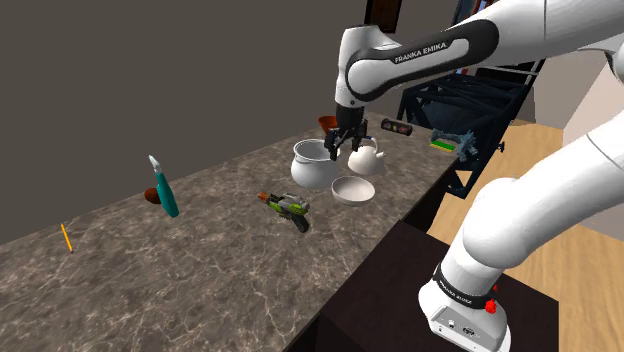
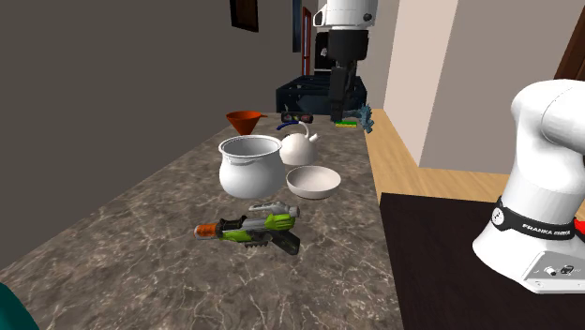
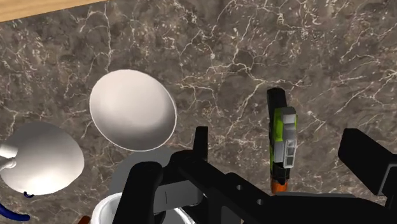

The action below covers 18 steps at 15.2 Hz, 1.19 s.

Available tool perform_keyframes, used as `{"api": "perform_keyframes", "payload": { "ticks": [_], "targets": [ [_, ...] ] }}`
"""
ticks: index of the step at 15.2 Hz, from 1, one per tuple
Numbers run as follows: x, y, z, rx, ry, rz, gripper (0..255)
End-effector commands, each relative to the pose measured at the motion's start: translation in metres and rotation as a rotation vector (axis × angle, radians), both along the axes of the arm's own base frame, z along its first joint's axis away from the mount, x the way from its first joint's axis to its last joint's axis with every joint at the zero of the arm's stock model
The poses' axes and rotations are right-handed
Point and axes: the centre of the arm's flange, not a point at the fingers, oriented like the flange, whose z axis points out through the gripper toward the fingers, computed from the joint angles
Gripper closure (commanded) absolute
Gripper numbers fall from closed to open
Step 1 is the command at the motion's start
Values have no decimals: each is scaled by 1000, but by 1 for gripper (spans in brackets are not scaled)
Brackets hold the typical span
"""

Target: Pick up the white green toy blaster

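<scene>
Green-and-white toy blaster lies untouched.
Our black two-finger gripper, fingers seemingly apart, hangs beyond it; grasping remains.

the counter is patterned as dark brown marble threaded with pale veins. the toy blaster is coloured lime green and grey-white, with black parts and an orange tip. near the blaster, a bowl, a pot and a kettle are rendered plain white. beyond them, a funnel is shown in orange. a teal bottle and a yellow pencil are also seen. the gripper is drawn all black, the arm white with dark joints.
</scene>
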Motion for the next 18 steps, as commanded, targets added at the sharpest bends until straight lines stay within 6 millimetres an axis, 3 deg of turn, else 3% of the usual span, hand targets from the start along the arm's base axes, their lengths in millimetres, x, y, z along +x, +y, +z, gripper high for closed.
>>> {"api": "perform_keyframes", "payload": {
  "ticks": [1,18],
  "targets": [
    [17,1,-19,10,-3,4,0],
    [169,27,-179,96,-11,38,0]
  ]
}}
